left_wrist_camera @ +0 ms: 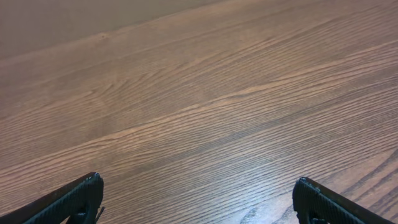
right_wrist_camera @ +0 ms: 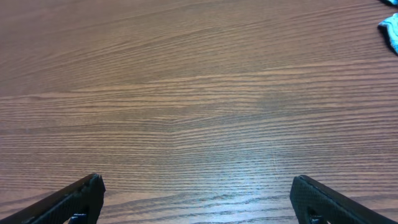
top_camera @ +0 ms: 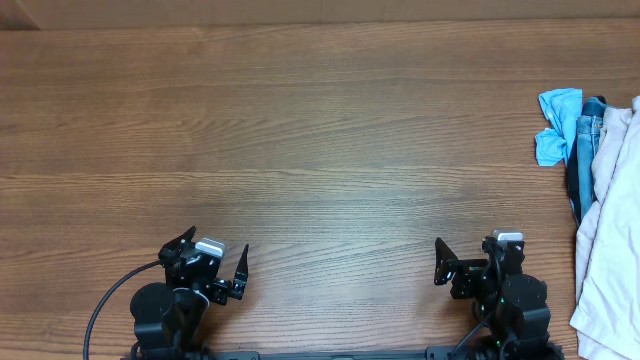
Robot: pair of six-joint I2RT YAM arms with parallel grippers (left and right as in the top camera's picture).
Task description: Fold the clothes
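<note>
L gripper (top_camera: 213,253), R gripper (top_camera: 467,258) agape; 1 shorts (top_camera: 610,225), 1 denim (top_camera: 586,140), 1 lt-blue cloth (top_camera: 555,125).

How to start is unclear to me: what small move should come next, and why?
Probably reach the right hand toward the pale shorts heaped at the table's right edge. Both hands are open and empty near the front edge, and the shorts lie just beside the right hand, far from the left hand.

Brown wood-grain table (top_camera: 320,130)
</note>
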